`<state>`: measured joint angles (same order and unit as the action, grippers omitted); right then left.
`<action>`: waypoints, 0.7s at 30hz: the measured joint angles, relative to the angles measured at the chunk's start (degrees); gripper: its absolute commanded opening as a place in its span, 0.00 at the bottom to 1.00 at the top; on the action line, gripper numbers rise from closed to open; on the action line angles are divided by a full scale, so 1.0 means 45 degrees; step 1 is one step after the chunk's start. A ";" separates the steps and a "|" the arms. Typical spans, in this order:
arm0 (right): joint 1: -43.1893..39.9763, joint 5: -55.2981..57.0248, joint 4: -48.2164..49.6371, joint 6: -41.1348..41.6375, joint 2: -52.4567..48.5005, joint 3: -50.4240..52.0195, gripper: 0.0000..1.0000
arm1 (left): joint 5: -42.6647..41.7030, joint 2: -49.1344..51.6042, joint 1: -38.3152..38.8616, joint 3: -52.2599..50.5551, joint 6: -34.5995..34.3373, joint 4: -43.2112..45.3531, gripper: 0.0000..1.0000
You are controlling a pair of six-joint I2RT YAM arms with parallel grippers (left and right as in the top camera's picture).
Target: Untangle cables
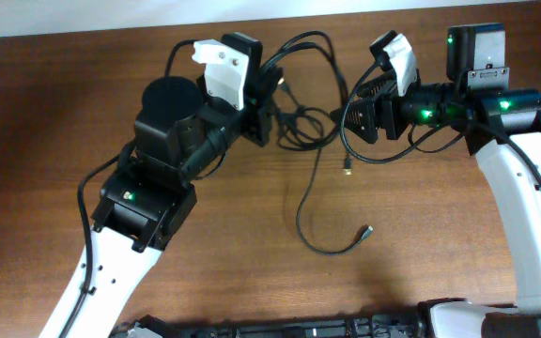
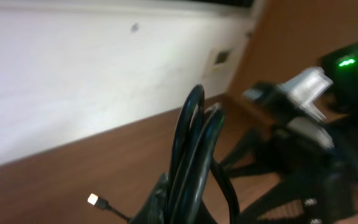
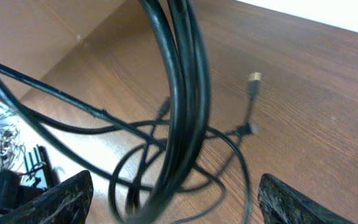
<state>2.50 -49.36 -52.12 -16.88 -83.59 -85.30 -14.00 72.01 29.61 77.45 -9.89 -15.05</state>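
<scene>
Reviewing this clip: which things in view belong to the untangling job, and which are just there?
Job in hand:
thin black cables with small plugs
left gripper, shut on a bunch of them
right gripper, open, with loops passing between its fingers

Just there:
brown wooden table
white wall behind it

Looped cables [image 3: 182, 87], gripper [image 3: 176, 202] spread wide, wooden table [image 3: 328, 81]

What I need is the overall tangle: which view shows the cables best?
Overhead: the cables show whole, one tail curling across the table. Left wrist shows blurred strands close up; right wrist, hanging loops and one plug.
</scene>
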 measured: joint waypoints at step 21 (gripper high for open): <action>-0.1656 1.2259 -0.0797 0.5192 0.0000 -0.0005 0.95 | -0.2958 -0.0005 -0.1540 0.0000 0.0539 0.0826 0.00</action>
<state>-4.95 5.80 -55.70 6.48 -83.59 -85.32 -27.31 71.99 22.68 77.45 -7.46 -11.33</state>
